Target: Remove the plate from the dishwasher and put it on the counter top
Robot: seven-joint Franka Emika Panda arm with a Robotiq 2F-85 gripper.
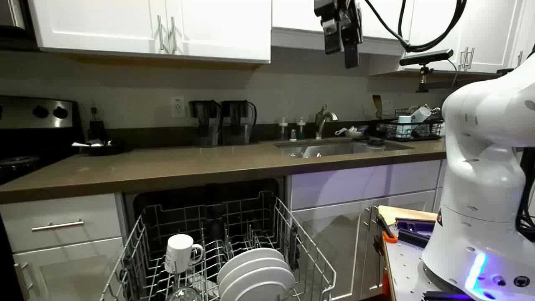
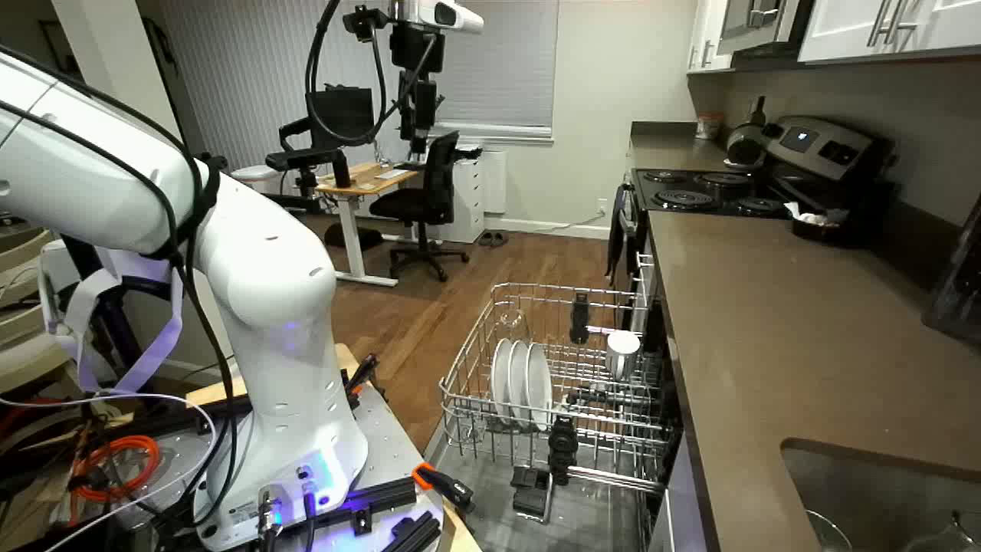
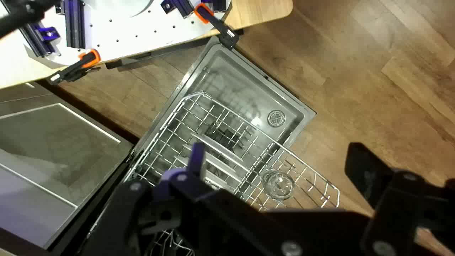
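Gripper, jaws spread wide and grasping nothing, hangs well above dishwasher rack, where three white plates stand on edge; which is wanted, unclear. Best course, likely: turn jaws to straddle one end rim, descend straight, spare neighbours, lift upright, then swing toward counter. Faint marks on mug, pale tag on clamp: unreadable; no brand legible.

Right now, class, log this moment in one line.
gripper: open, empty | plates: three, on edge in dishwasher rack | counter top: plate not yet placed
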